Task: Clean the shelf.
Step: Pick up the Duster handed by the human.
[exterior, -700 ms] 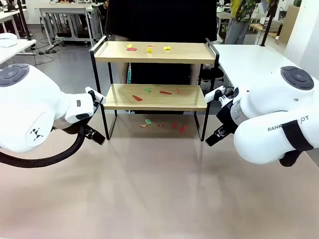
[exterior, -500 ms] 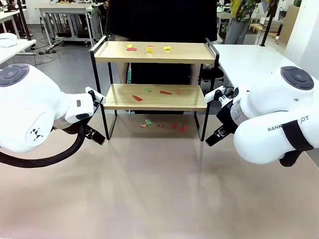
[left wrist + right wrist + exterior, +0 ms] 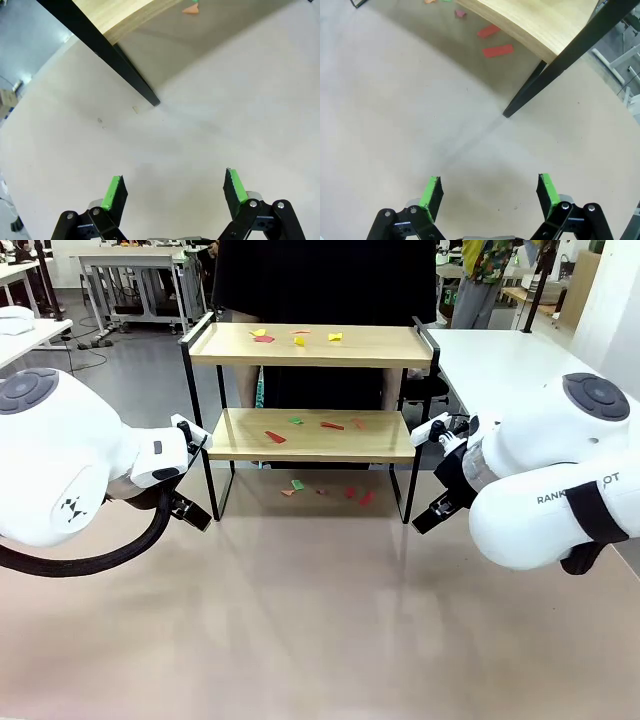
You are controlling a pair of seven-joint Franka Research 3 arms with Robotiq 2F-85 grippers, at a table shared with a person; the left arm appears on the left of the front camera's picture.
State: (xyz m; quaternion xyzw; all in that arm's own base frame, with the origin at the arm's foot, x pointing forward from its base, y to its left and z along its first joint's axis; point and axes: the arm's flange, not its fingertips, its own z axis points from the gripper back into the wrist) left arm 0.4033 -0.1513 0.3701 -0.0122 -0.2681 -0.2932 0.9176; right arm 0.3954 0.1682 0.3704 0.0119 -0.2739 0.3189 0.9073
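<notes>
- The counter (image 3: 320,620) carries the shelf (image 3: 380,345) at its far middle.
- My left jaws and right jaws hang apart and empty, one at each side of the shelf's front.
- Nothing looks cleaned yet: coloured scraps (image 3: 275,437) litter both boards and the counter beneath.

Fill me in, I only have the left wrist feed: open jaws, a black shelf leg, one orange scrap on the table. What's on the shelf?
Observer: The shelf's top board carries yellow scraps and a red scrap.
Operator: Lower board?
Observer: Red pieces and a green scrap lie on it.
Operator: Right arm?
Observer: The right gripper is open and empty, above the table near the shelf's near right leg.
</notes>
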